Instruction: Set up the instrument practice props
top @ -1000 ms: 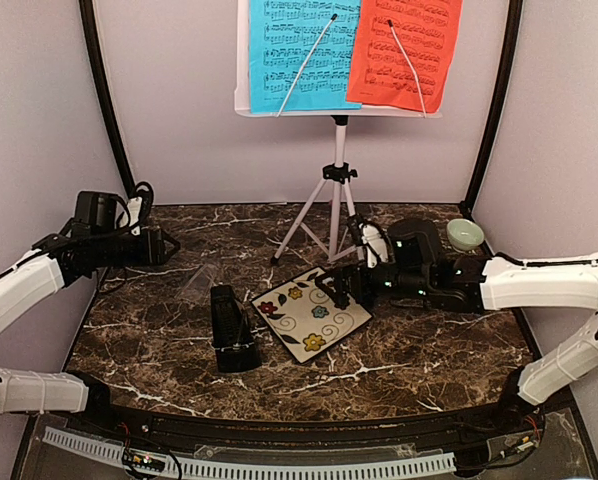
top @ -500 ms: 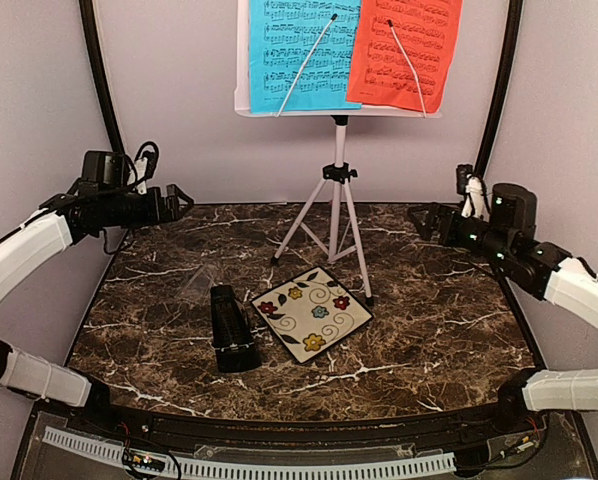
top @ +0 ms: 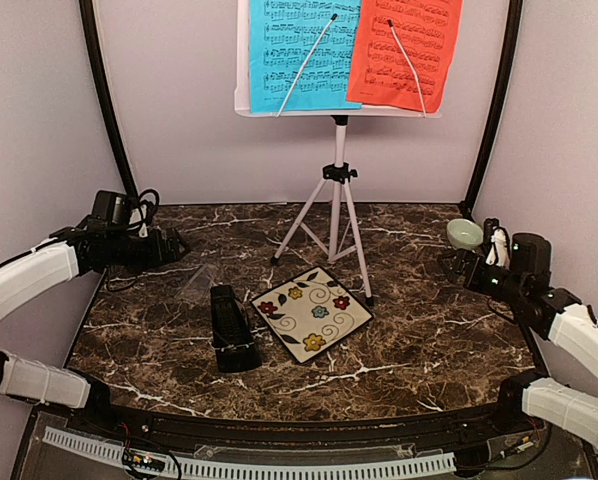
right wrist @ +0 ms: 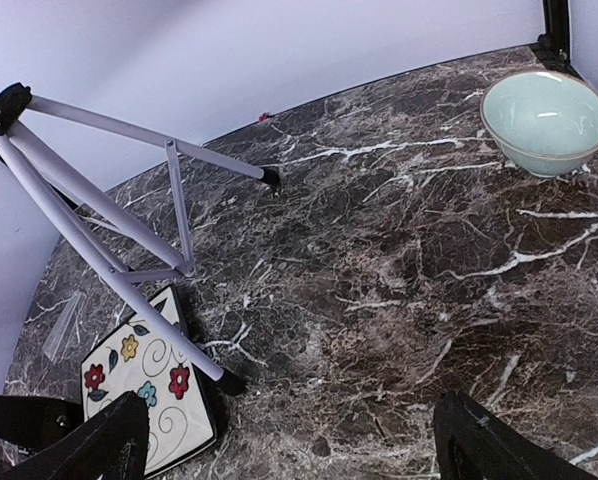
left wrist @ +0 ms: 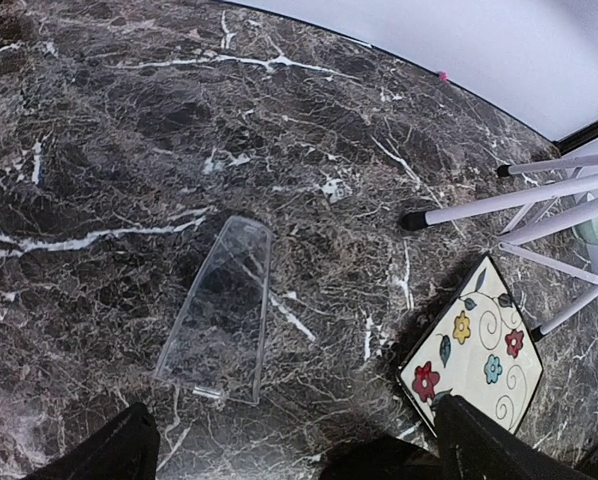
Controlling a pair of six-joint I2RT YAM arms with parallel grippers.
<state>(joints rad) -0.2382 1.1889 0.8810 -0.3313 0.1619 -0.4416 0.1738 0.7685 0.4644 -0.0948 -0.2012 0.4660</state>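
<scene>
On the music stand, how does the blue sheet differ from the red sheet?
The blue music sheet is cyan and sits on the left of the music stand; the red music sheet is orange-red and sits on the right. The blue music sheet hangs nearly straight, while the red music sheet is tilted. Both carry printed notes, and a thin white arm holds each.

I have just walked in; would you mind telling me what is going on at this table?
Nothing is being handled right now. The left gripper and right gripper hang open and empty at either side of the table. The white music stand is up at the back, with the blue sheet and red sheet on it. The black metronome stands left of the floral tile, a clear cover lies near the left gripper, and a pale green bowl sits back right.
</scene>
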